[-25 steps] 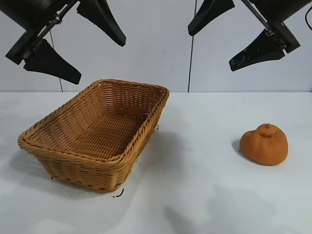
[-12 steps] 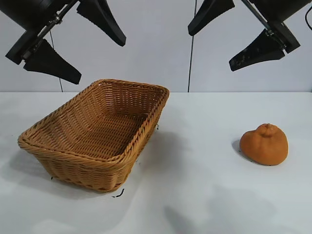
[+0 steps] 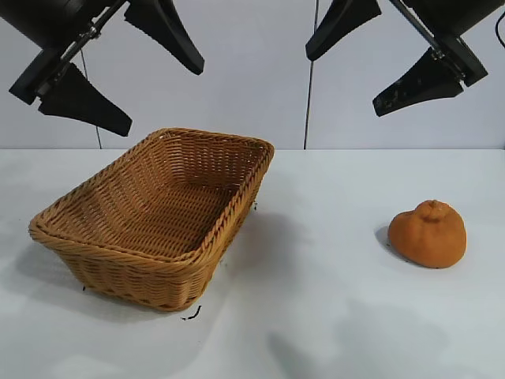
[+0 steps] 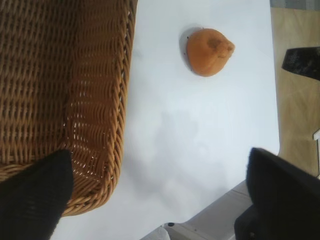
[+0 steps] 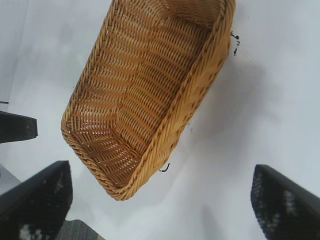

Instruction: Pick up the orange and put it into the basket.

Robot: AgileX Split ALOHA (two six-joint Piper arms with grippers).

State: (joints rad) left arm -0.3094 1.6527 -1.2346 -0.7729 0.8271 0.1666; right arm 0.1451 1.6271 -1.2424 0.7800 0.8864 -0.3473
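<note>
One orange (image 3: 428,234), one basket (image 3: 229,213), two grippers

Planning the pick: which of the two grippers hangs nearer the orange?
The right gripper, open above the table's right side where the orange sits. The left gripper, also open, hangs over the basket.

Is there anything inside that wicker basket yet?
No. The basket shows only its bare woven floor. The orange sits outside on the table. No part of the floor is hidden.

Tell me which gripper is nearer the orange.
Right. The right gripper hangs open above the orange, slightly toward the basket; the left gripper hangs open above the basket's far side.
</note>
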